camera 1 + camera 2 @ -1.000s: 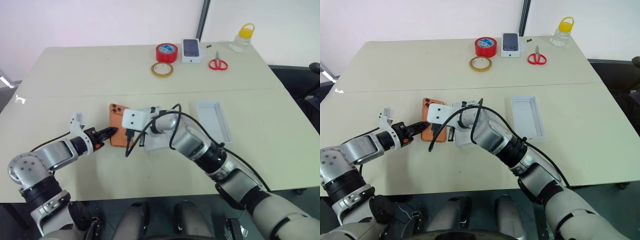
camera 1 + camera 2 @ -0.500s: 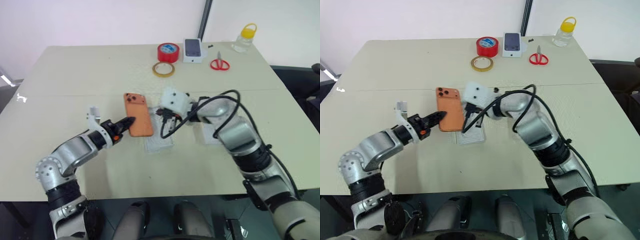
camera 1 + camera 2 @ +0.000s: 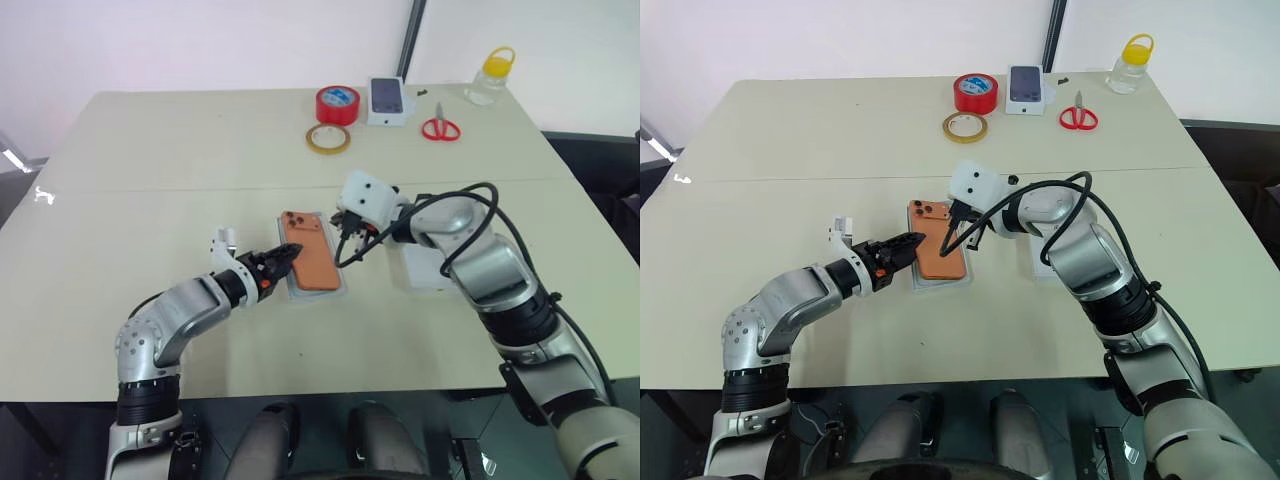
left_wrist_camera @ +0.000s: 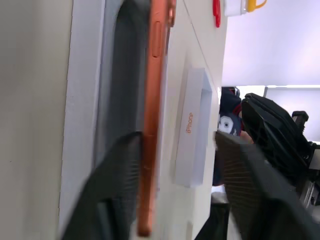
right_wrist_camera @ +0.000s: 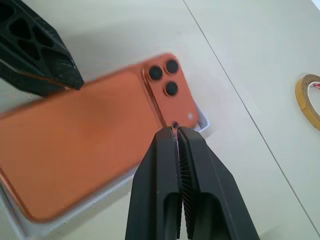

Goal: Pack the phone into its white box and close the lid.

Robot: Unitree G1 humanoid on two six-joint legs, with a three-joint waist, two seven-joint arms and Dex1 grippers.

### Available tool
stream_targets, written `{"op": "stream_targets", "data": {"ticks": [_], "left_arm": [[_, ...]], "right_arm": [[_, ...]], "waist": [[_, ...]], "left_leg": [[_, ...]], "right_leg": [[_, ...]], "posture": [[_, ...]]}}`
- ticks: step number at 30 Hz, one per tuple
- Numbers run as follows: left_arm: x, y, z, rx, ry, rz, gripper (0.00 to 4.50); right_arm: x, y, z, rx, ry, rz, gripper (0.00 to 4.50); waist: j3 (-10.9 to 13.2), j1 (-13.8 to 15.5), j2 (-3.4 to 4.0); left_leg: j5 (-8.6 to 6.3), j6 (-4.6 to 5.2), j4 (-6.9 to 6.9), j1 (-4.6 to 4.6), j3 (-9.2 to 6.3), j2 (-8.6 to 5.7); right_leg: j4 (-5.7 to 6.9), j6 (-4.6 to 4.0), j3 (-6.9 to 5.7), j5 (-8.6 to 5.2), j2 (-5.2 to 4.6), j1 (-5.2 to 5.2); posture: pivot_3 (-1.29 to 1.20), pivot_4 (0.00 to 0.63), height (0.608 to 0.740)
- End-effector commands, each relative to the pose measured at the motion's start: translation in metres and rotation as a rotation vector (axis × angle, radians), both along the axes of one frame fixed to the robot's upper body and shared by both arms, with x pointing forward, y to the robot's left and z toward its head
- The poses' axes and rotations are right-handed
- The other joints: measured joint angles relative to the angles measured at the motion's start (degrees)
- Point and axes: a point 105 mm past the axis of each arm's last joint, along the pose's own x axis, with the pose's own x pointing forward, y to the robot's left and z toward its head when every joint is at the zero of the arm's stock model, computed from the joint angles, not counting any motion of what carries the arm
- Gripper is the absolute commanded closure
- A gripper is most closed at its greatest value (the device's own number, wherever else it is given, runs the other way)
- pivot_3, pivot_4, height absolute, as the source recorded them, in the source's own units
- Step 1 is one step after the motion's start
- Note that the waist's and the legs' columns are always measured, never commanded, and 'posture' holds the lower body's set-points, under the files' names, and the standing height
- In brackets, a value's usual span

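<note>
Left eye view: on the cream table point(image 3: 150, 160), below a pale wall, the orange slab phone point(image 3: 309, 252) is camera-side up just above the shallow white box point(image 3: 340, 291), the left gripper point(image 3: 283, 258) at its nine o'clock and red tape roll point(image 3: 336, 104), yellowish tape ring point(image 3: 327, 138) and red scissors point(image 3: 437, 128) toward twelve. Left wrist view: the left fingers stand apart around the phone's edge, the white lid point(image 4: 192, 127) beyond. Right wrist view: the right gripper point(image 5: 177, 132), fingers together, hovers over the phone's camera corner.
</note>
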Motion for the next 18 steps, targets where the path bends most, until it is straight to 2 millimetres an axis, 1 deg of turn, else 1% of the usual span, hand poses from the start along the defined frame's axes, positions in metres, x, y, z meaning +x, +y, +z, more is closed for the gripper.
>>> {"op": "stream_targets", "data": {"ticks": [1,2,6,8,10,15,16,18], "left_arm": [[-0.003,-0.006,0.009,-0.013,-0.042,-0.040,0.22],[-0.003,-0.006,0.008,-0.007,-0.042,-0.044,0.05],[-0.006,-0.002,0.010,0.079,-0.074,-0.087,0.05],[-0.006,0.001,0.014,0.106,-0.099,-0.094,0.05],[-0.009,0.006,0.017,0.170,-0.133,-0.124,0.05],[-0.014,0.009,0.030,0.270,-0.223,-0.197,0.05],[-0.014,0.012,0.032,0.299,-0.247,-0.197,0.05],[-0.009,0.028,0.035,0.430,-0.313,-0.159,0.05]], "right_arm": [[0.000,0.004,0.009,0.012,-0.035,0.015,4.36],[0.000,0.004,0.009,0.013,-0.036,0.016,4.36],[0.001,0.006,0.011,0.017,-0.040,0.017,4.36],[0.001,0.005,0.010,0.016,-0.040,0.014,4.36],[0.002,0.004,0.010,0.013,-0.040,0.008,4.36],[0.003,0.004,0.009,0.014,-0.039,0.003,4.36],[0.004,0.003,0.009,0.014,-0.039,0.000,4.36],[0.005,0.001,0.007,0.008,-0.035,-0.012,4.36]], "waist": [[0.0,0.0,0.00],[0.0,0.0,0.00],[0.0,-0.1,0.01],[0.0,-0.1,0.01],[0.0,-0.1,0.00],[0.0,0.0,0.02],[0.0,0.0,0.02],[0.0,-0.2,0.03]], "left_leg": [[0.00,0.00,0.00,0.00,0.00,0.00],[0.00,0.00,0.00,0.00,0.00,0.00],[0.00,0.00,-0.01,0.00,0.00,0.00],[0.00,0.00,-0.02,0.00,0.00,0.00],[0.00,0.00,-0.02,0.00,0.00,0.00],[0.00,0.00,-0.03,0.00,-0.01,0.00],[0.00,0.00,-0.03,0.00,0.00,0.00],[0.00,0.00,-0.06,0.00,-0.01,0.00]], "right_leg": [[0.00,0.00,0.00,0.00,0.00,0.00],[0.00,0.00,0.00,0.00,0.00,0.00],[0.00,0.00,0.00,0.00,0.00,-0.01],[0.00,0.00,0.00,0.00,0.00,-0.01],[0.00,0.00,0.00,0.00,0.01,-0.01],[-0.01,-0.01,0.01,0.00,0.00,-0.01],[-0.02,-0.01,0.01,0.00,0.00,-0.01],[-0.02,-0.01,0.00,-0.01,0.00,-0.02]], "posture": [[0.00,0.150,0.740],[0.00,0.150,0.740],[0.00,0.150,0.740],[0.00,0.150,0.740],[0.00,0.150,0.740],[0.00,0.150,0.740],[0.00,0.150,0.740],[0.00,0.150,0.740]]}}
